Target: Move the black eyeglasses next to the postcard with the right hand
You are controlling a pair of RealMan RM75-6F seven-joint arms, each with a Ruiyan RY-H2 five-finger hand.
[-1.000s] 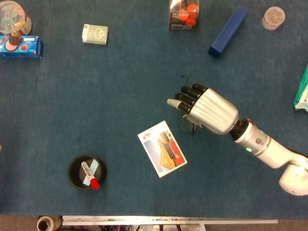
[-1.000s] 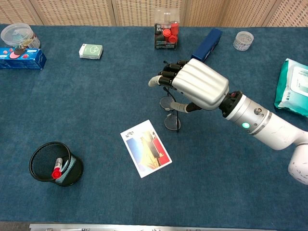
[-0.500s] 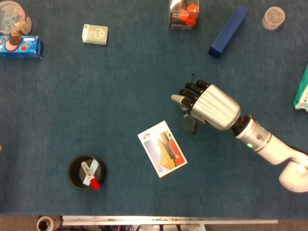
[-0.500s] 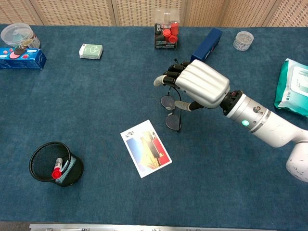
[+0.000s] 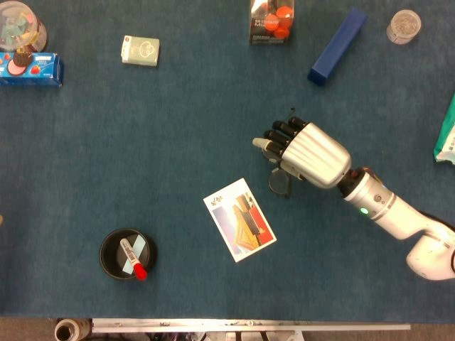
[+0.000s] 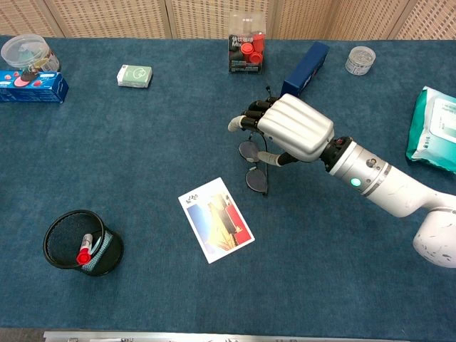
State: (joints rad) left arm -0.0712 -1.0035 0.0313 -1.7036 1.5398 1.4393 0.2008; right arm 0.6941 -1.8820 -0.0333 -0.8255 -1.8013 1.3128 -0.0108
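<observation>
The black eyeglasses (image 5: pixel 279 182) (image 6: pixel 256 180) hang under my right hand (image 5: pixel 309 153) (image 6: pixel 292 128), lenses down near the blue cloth. The hand's curled fingers and thumb grip the frame, and a thin temple tip pokes up above the knuckles. The postcard (image 5: pixel 239 219) (image 6: pixel 216 219) lies flat just to the near left of the glasses, a small gap away from the nearer lens. Part of the frame is hidden under the hand. My left hand shows in neither view.
A black mesh cup (image 5: pixel 128 253) (image 6: pixel 82 242) holding a red-capped marker stands at the near left. At the far edge sit a blue box (image 5: pixel 338 46), a box of orange caps (image 5: pixel 272 21) and a small green pack (image 5: pixel 141 50). A wipes pack (image 6: pixel 434 128) lies at the right.
My right hand has drifted slightly right and farther back, wrist turning a little. The glasses' lenses stay almost where they were, beside the postcard.
</observation>
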